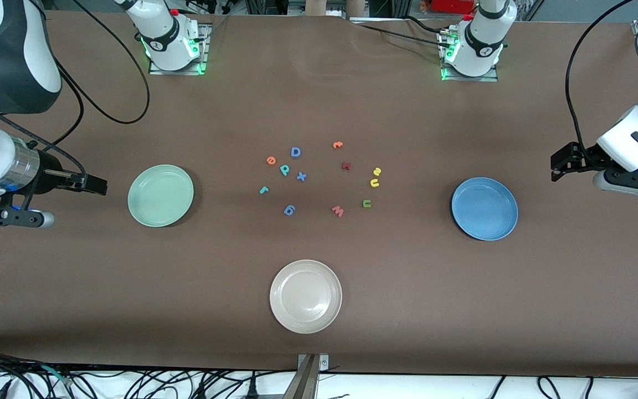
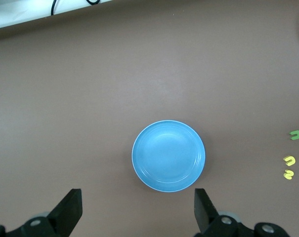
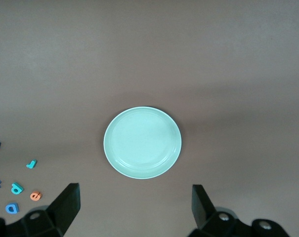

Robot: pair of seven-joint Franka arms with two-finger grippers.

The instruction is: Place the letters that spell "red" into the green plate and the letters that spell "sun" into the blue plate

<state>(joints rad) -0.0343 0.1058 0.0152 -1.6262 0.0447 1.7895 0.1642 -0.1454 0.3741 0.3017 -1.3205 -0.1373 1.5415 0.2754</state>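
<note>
The letters that spell "red" (image 1: 274, 173) lie untouched mid-tabletop; right hand (image 1: 94, 184) and left hand (image 1: 560, 165) hover wide open, empty, plates (image 1: 160, 195) between

Left gripper (image 1: 556, 165) raised at left arm's table end, open; right gripper (image 1: 97, 185) likewise, open.

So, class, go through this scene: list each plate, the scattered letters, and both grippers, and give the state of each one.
green plate: upright on the table, nothing in it.
blue plate: upright, nothing in it.
off-white plate: upright, nothing in it.
foam letters: loose on the table between the green and blue plates, none in a plate.
left gripper: open, holding nothing, beside the blue plate.
right gripper: open, holding nothing, beside the green plate.
</note>
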